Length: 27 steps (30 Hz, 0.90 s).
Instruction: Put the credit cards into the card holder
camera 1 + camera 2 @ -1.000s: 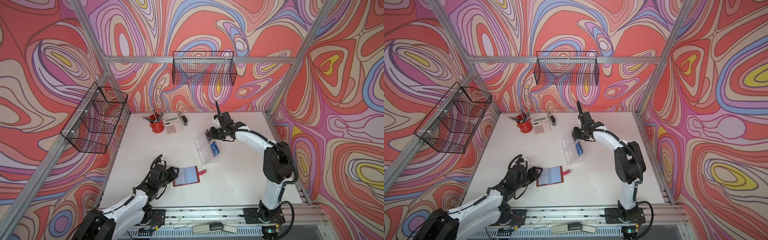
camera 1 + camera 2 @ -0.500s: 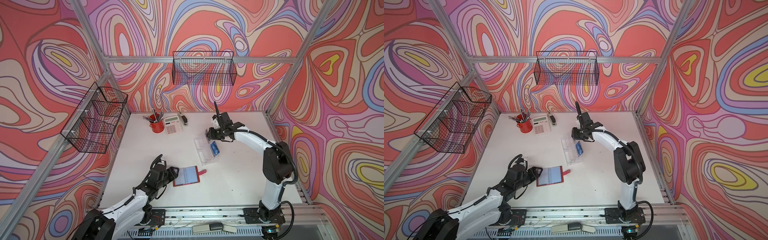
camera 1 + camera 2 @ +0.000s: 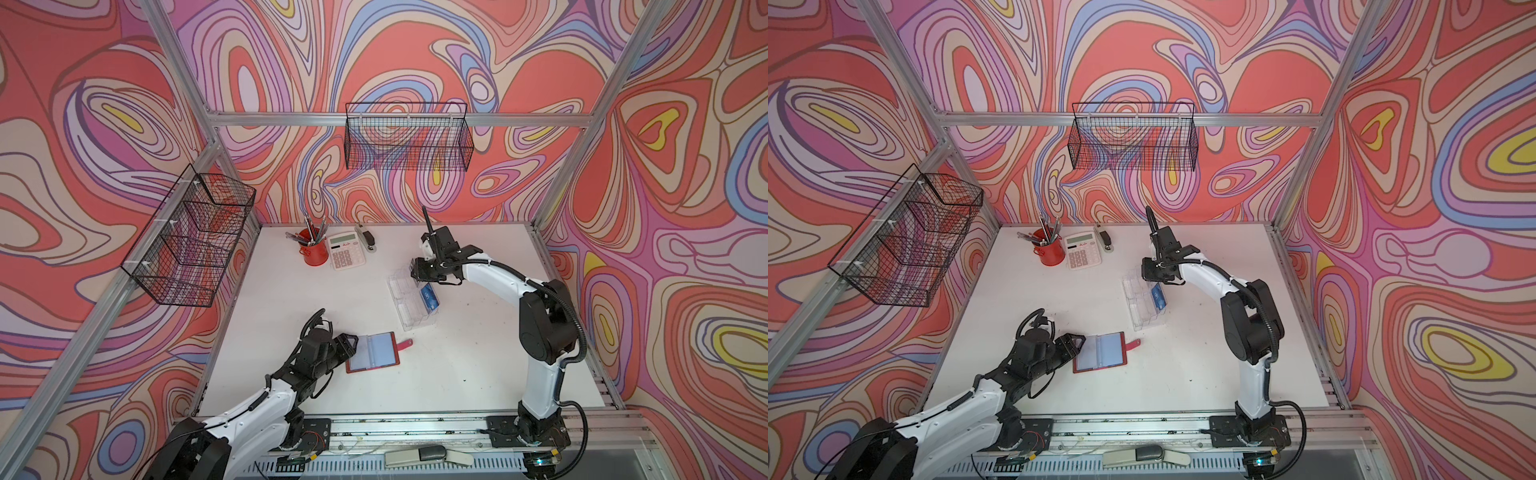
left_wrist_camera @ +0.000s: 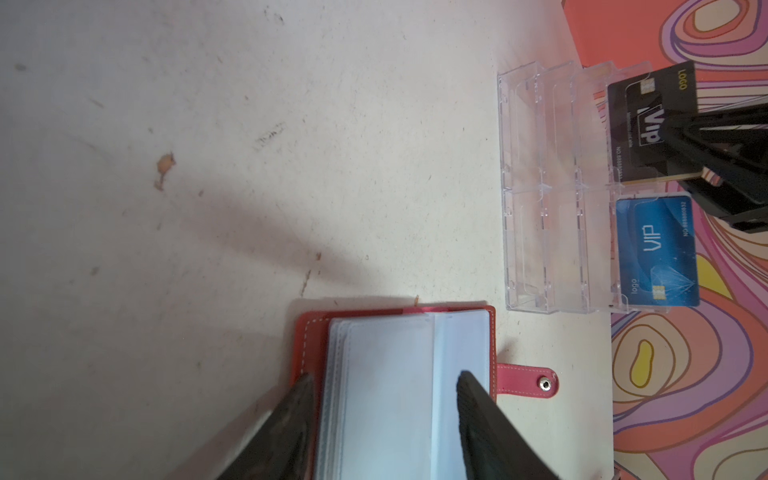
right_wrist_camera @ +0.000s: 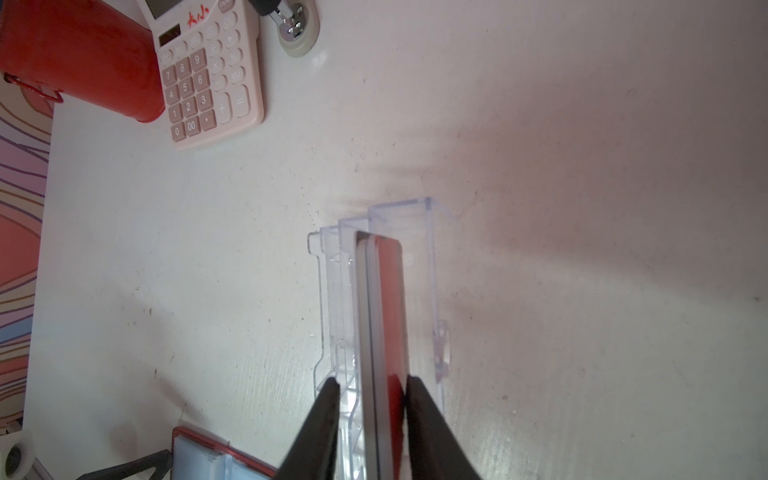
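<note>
One card holder (image 3: 374, 351) lay open on the table, my left gripper (image 4: 385, 376) over its left end, jaws apart. Further right, at one clear stand (image 4: 540, 187), I counted two credit cards: a blue card (image 4: 656, 249) slotted in, and a black card (image 4: 642, 124) between the jaws of my right gripper (image 5: 370, 380); whether they clamped it, I couldn't tell.
</note>
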{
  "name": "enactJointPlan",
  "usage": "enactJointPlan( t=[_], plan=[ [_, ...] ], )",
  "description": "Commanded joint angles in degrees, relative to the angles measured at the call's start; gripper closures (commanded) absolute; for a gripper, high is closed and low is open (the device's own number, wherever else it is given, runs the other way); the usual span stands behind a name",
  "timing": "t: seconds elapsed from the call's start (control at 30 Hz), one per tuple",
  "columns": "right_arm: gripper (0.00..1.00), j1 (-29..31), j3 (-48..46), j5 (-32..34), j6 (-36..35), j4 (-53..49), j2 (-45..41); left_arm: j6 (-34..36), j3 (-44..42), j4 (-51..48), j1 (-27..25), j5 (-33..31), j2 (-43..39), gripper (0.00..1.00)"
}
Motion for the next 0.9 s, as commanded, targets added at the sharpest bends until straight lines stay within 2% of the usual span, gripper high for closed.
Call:
enactJointPlan(
  t=[0.0,0.6,0.87],
  plan=[
    [0.71,0.6,1.2,0.2,-0.9,-0.5,1.3,0.8,1.6,0.1,0.0,0.2,-0.2,0.43],
    [0.71,0.7,-1.4,-2.3,-0.6,2.1,-4.2,0.8,1.5,0.8,0.0,0.2,0.6,0.43],
    [0.73,0.6,-1.7,-1.1,-1.0,1.7,-5.6,0.9,1.9,1.2,0.0,0.7,2.0,0.43]
  ],
)
